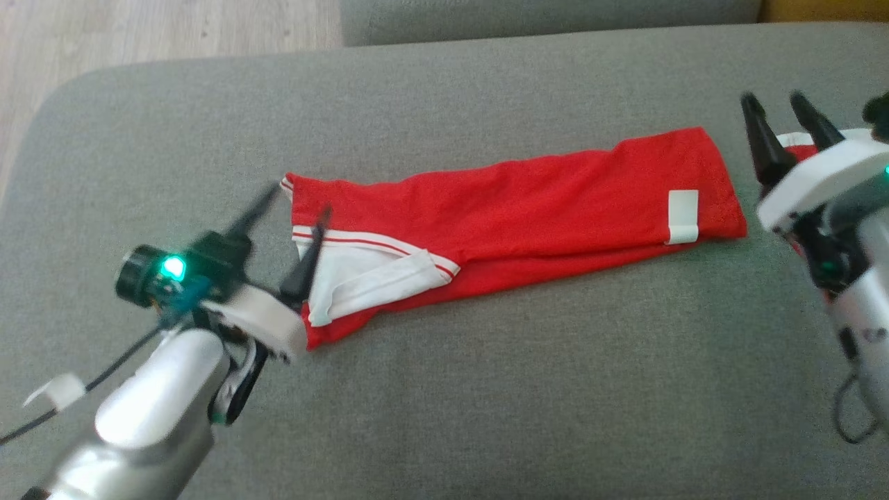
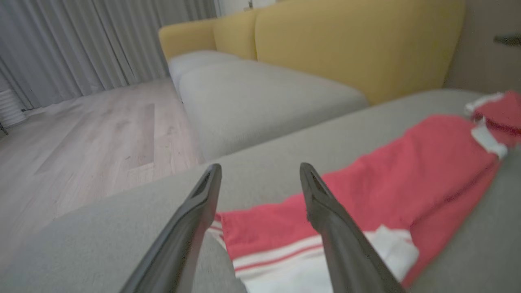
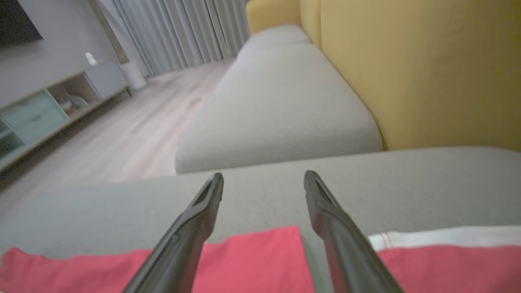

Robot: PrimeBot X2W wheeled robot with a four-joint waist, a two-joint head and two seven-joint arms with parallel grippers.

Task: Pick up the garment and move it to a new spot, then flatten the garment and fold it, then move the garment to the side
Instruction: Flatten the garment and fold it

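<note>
Both pairs of jaws stand spread and hold nothing. The left gripper [image 1: 298, 200] hangs over the white-striped end of the garment [image 1: 528, 208], and the right gripper [image 1: 772, 101] sits just off the other end, near a white tag [image 1: 683, 217]. Red with white trim, the garment lies as a long folded strip across the grey cushion [image 1: 486, 389]. It looks light, soft and limp, likely to sag or unfold if lifted by one layer. Pinching all layers at both short ends seems the safest hold.

Left pincer [image 1: 300, 198], right pincer [image 1: 773, 97]: both agape
</note>
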